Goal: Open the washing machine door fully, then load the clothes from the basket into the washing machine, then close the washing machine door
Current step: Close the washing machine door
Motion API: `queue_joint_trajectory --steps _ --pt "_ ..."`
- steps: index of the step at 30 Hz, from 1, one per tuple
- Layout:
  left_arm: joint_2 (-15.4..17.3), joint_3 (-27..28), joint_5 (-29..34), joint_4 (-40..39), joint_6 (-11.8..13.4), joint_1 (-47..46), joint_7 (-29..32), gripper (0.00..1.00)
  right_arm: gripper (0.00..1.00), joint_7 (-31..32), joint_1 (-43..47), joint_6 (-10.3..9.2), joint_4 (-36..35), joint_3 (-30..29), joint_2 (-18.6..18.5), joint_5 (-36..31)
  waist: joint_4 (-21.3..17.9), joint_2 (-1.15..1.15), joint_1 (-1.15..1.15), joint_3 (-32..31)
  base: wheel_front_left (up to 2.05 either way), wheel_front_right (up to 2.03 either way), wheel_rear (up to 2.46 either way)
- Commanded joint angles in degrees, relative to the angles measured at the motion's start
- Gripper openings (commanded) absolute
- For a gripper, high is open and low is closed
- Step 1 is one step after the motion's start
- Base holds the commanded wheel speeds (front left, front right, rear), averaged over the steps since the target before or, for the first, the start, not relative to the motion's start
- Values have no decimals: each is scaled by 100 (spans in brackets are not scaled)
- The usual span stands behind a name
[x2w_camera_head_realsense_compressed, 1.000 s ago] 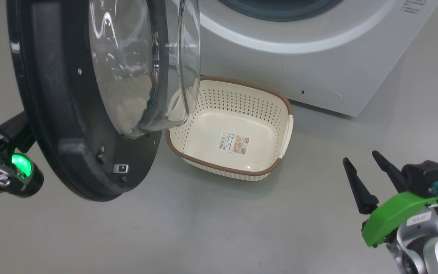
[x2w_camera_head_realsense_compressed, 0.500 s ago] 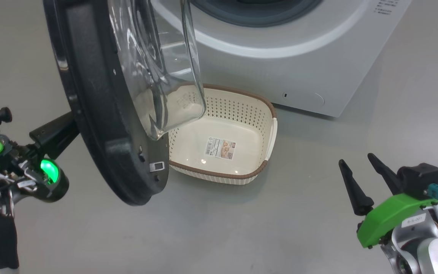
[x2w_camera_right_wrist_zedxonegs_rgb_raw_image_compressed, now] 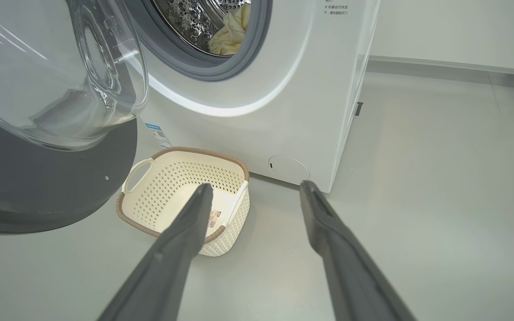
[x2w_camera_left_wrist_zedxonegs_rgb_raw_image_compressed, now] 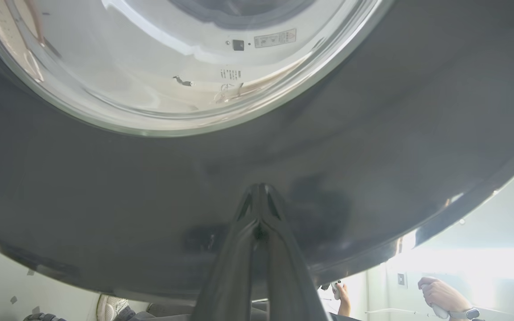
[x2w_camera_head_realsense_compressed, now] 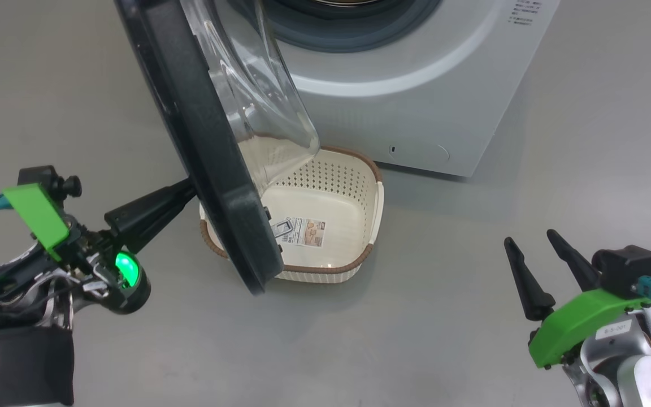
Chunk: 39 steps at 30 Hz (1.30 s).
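Clothes (x2w_camera_right_wrist_zedxonegs_rgb_raw_image_compressed: pixel 228 31) in washing machine (x2w_camera_right_wrist_zedxonegs_rgb_raw_image_compressed: pixel 292 111) drum (x2w_camera_right_wrist_zedxonegs_rgb_raw_image_compressed: pixel 181 18), basket (x2w_camera_head_realsense_compressed: pixel 331 169) (label sticker (x2w_camera_head_realsense_compressed: pixel 306 230) showing), left end effector (x2w_camera_left_wrist_zedxonegs_rgb_raw_image_compressed: pixel 259 189) closed against door (x2w_camera_left_wrist_zedxonegs_rgb_raw_image_compressed: pixel 373 156), right end effector (x2w_camera_head_realsense_compressed: pixel 527 236) spread.

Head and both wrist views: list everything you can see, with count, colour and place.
washing machine: one, white, grey gasket, behind the basket.
washing machine door: one, black rim, clear glass bowl, partly open above the basket.
basket: one, cream, brown rim, on the floor, no clothes inside.
clothes: count unclear, pale yellow, in the drum.
floor: grey.
person's hands: two, one wearing a watch, bottom right of the left wrist view.
left gripper: one, dark jaws shut, tips against the door's black outer rim.
right gripper: one, dark jaws open, empty, right of the basket.
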Motion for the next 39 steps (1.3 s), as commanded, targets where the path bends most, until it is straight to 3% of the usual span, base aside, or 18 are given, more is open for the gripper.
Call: queue_joint_trajectory --steps 1,25,39 --pt "110 118 31 -157 -72 -153 62 0 100 -65 -181 -1 -165 106 -7 30 -68 0 0 -16 0 0 0" --pt "-222 -26 204 610 -516 -784 -298 0 100 -347 -279 -1 136 197 44 225 -1317 0 0 -23 0 0 0" --pt "-182 67 374 708 -756 -393 -467 0 100 -431 -239 -1 294 -43 45 298 -1306 0 0 -293 0 0 0"
